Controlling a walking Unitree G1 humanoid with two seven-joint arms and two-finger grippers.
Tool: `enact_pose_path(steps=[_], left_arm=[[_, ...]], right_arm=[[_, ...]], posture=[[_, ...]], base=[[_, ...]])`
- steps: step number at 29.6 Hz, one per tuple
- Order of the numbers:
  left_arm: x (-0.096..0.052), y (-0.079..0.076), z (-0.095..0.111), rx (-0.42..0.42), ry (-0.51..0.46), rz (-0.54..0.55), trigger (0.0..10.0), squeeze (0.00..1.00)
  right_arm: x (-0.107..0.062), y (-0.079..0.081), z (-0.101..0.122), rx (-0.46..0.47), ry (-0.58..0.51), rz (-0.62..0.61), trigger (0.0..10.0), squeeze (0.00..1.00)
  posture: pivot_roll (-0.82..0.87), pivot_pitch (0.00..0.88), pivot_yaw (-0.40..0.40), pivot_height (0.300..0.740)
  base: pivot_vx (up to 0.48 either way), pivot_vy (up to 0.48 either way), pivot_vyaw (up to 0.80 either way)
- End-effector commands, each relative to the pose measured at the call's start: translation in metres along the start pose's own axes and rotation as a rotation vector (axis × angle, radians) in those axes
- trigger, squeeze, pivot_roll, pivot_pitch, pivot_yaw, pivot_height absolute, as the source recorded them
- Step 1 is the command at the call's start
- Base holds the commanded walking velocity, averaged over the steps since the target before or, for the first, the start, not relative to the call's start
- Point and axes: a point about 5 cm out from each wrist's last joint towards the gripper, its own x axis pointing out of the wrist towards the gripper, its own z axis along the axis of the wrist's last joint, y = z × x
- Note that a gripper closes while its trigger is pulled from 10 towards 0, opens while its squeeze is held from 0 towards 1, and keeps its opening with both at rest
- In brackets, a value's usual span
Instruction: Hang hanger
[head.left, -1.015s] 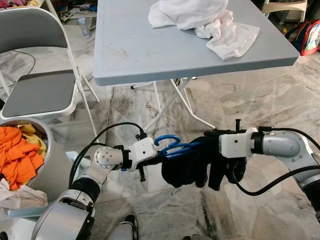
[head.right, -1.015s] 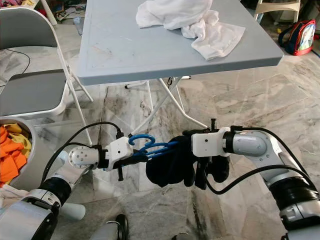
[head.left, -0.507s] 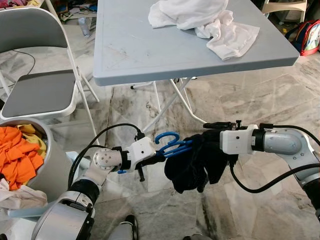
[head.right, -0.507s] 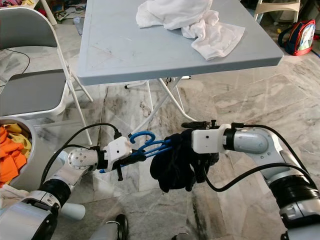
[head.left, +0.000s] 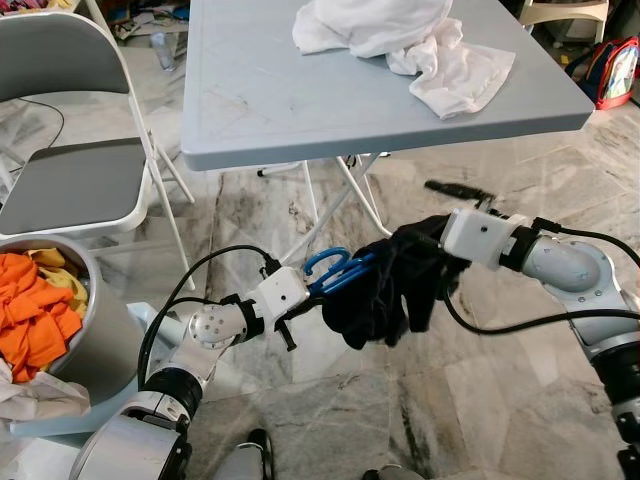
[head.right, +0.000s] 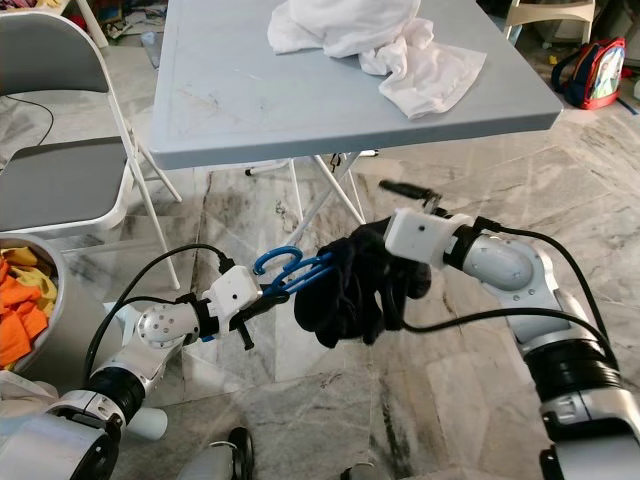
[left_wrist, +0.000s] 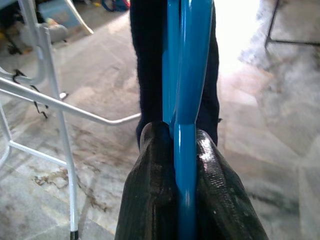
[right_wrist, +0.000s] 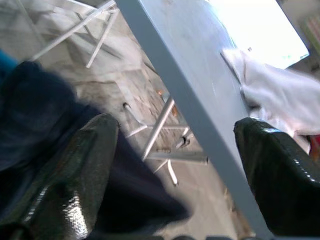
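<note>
A blue plastic hanger (head.left: 335, 270) sits clamped in my left gripper (head.left: 300, 303), which is shut on its flat end; the two pads (left_wrist: 155, 165) squeeze the blue bar (left_wrist: 186, 100). A black garment (head.left: 385, 295) is bunched over the hanger's far part and hangs down from it. My right gripper (head.left: 440, 235) is at the garment's right side, tilted upward, open. One finger (head.left: 455, 190) sticks up free in the air. The garment (right_wrist: 40, 110) lies beside the lower finger (right_wrist: 75, 165), not pinched.
A grey folding table (head.left: 300, 110) stands just beyond the grippers, with white cloth (head.left: 420, 40) heaped on it and its legs (head.left: 335, 200) behind the hanger. A grey folding chair (head.left: 75, 185) and a basket of orange clothes (head.left: 35, 300) are left. Marble floor lies below.
My right gripper swung up from pointing left across the garment to tilting upward beside it. The hanger and garment moved a little toward the table.
</note>
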Motion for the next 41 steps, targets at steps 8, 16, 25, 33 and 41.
enact_pose_path(steps=[8,16,25,33,41], left_arm=[[0.005,0.011,0.015,-0.104,-0.129,0.203,0.0,0.00],[0.012,0.006,0.023,-0.123,-0.178,0.197,0.0,0.00],[0.021,-0.005,0.029,-0.162,-0.207,0.134,0.0,0.00],[0.026,-0.021,0.030,-0.176,-0.227,0.049,0.0,0.00],[0.028,-0.030,0.034,-0.173,-0.252,0.004,0.0,0.00]], right_arm=[[-0.007,0.020,-0.024,0.293,0.147,-0.343,10.0,1.00],[-0.006,0.063,-0.031,0.470,0.200,-0.203,10.0,0.31],[-0.001,0.090,-0.026,0.572,0.227,-0.078,10.0,0.00],[0.010,0.101,-0.019,0.616,0.227,-0.047,10.0,0.00],[0.019,0.089,-0.026,0.642,0.286,-0.204,0.0,0.00]], posture=[[-0.03,0.248,-0.005,0.740],[-0.03,0.250,0.006,0.740],[-0.03,0.244,0.004,0.740],[-0.03,0.243,0.004,0.740],[-0.02,0.247,0.008,0.740]], base=[[0.000,0.000,0.00],[0.000,0.000,0.00],[0.000,0.000,0.00],[0.000,0.000,0.00],[0.000,0.000,0.00]])
